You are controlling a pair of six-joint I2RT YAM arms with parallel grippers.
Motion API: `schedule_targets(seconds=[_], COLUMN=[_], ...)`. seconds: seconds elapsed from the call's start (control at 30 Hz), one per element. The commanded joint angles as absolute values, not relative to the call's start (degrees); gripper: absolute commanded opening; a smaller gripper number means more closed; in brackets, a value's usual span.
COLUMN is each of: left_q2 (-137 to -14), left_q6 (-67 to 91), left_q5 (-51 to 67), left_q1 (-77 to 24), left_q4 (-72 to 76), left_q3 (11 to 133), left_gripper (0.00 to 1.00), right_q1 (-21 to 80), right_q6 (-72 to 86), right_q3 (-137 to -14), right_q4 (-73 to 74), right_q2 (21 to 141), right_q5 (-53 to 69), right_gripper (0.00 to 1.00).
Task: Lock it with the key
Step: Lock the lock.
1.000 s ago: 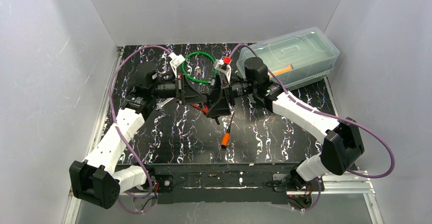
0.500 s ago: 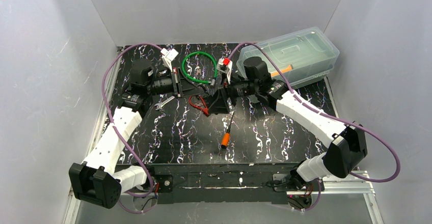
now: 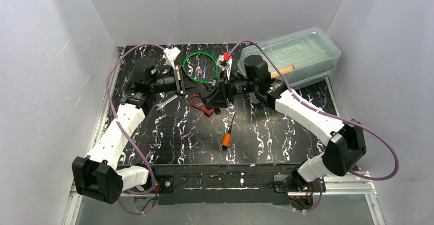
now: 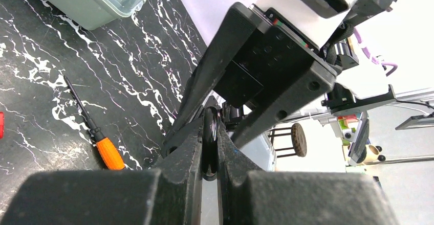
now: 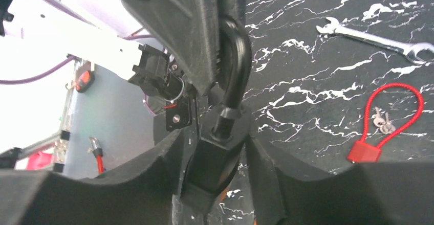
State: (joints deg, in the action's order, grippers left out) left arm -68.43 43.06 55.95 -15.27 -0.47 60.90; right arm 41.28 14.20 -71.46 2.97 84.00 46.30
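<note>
A black padlock hangs in the air between the two arms. My left gripper point(image 4: 210, 133) is shut on its thin curved shackle point(image 5: 236, 56). The right gripper point(image 5: 220, 153) has its jaws against both sides of the padlock body point(image 5: 219, 159). From the top view the two grippers meet tip to tip, left gripper point(image 3: 200, 91) and right gripper point(image 3: 211, 98), and the padlock is hidden between them. Two small silver keys point(image 5: 381, 120) lie on the table inside the loop of a red cable lock point(image 5: 391, 113), away from both grippers.
An orange-handled screwdriver point(image 3: 228, 133) lies in front of the grippers, with the red cable lock point(image 3: 199, 104) just left of them. A wrench point(image 3: 165, 103) is by the left arm. A green cable loop point(image 3: 200, 67) and a clear lidded bin point(image 3: 291, 55) sit at the back.
Both grippers moved a little toward the back of the table. The right gripper's jaws went from wide open to closed around the padlock body. The left grip stayed the same.
</note>
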Motion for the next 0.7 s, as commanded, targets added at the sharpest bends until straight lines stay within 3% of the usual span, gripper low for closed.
schedule_targets(seconds=[0.0,0.23,0.37,0.4,0.53,0.67], left_q2=[-66.7,-65.2,-66.0,-66.3,-67.7,-69.3], left_q6=[44.1,40.9,31.9,29.4,20.1,11.1], left_q5=[56.8,59.9,63.5,64.1,65.3,64.9], left_q1=[-14.9,-14.0,-13.9,-13.8,-13.8,-13.8], left_q4=[2.8,2.6,-6.4,-9.2,-20.0,-29.3], left_q3=[63.8,63.3,66.7,67.6,71.8,77.0], left_gripper=[0.0,0.0,0.0,0.08,0.53,0.82], right_q1=[41.9,42.2,42.0,41.9,40.8,39.0], right_q6=[15.6,20.3,20.3,20.0,18.8,15.8], right_q3=[-72.7,-70.0,-69.3,-69.2,-69.3,-69.0], right_q4=[-1.5,-8.7,-10.4,-10.4,-9.8,-6.5], right_q2=[84.2,83.7,81.5,80.9,78.8,78.6], right_q5=[47.2,54.5,57.9,58.3,60.8,62.9], right_gripper=[0.4,0.04,0.01,0.01,0.01,0.01])
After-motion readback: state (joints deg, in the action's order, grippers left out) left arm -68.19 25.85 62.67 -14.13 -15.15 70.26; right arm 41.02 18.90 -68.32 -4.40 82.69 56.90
